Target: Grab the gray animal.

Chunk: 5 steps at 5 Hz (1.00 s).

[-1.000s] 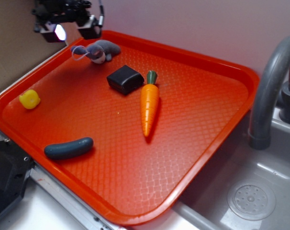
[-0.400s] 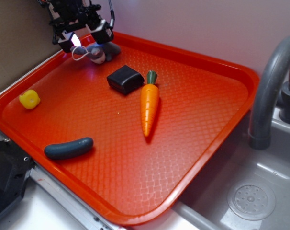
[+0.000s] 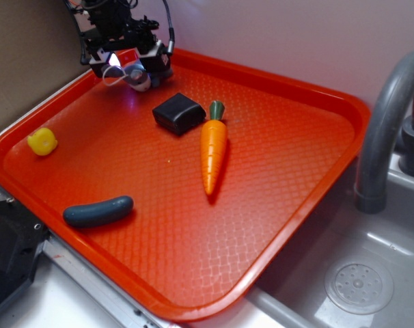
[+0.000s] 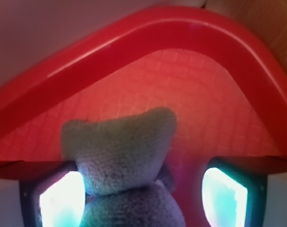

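The gray animal (image 3: 140, 77) is a small gray plush toy with a whitish face and a white string loop. It lies at the back left corner of the orange tray (image 3: 261, 178). My gripper (image 3: 133, 67) is lowered over it, open, with a finger on each side. In the wrist view the gray animal (image 4: 120, 151) fills the space between the lit pads (image 4: 63, 198). It touches the left pad, and a gap remains at the right pad. The tray's rim (image 4: 134, 42) curves close behind the toy.
A black block (image 3: 178, 113) and a toy carrot (image 3: 212, 147) lie mid-tray, just right of the gripper. A yellow duck (image 3: 42, 141) sits at the left edge and a dark blue-gray sausage toy (image 3: 98, 211) near the front. A gray faucet (image 3: 384, 116) and sink (image 3: 361, 283) stand at right.
The gripper has moved right and down from above the tray's back left rim. It now straddles the gray animal. The toy has stayed in place.
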### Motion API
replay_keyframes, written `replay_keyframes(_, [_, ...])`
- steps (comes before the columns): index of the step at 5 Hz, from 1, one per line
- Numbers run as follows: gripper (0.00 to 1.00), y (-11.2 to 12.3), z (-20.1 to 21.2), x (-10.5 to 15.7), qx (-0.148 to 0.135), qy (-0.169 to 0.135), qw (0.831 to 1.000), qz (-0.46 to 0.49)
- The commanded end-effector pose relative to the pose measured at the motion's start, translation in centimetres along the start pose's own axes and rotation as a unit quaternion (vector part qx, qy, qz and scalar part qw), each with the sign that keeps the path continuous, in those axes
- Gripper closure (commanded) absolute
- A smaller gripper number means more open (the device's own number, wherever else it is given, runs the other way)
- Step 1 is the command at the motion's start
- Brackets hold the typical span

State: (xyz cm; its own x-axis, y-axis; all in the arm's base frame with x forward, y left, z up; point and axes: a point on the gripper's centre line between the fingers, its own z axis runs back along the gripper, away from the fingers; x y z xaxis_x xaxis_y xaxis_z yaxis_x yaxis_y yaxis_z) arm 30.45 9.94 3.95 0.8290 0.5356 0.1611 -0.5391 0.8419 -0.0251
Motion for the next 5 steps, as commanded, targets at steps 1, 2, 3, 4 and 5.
replay_keyframes(1, [1.0, 0.0, 2.3, 0.4, 0.017, -0.039, 0.999, -0.017])
replay_keyframes(2, [1.0, -0.1, 4.2, 0.1, 0.031, -0.034, 0.998, -0.037])
replay_keyframes(3, [1.0, -0.7, 9.0, -1.3, 0.058, -0.015, 0.998, -0.032])
replay_keyframes(4, [1.0, -1.4, 13.1, -3.3, 0.019, 0.014, 0.998, -0.056])
replay_keyframes(5, [1.0, -2.7, 16.3, -6.0, -0.032, 0.048, 0.992, -0.11])
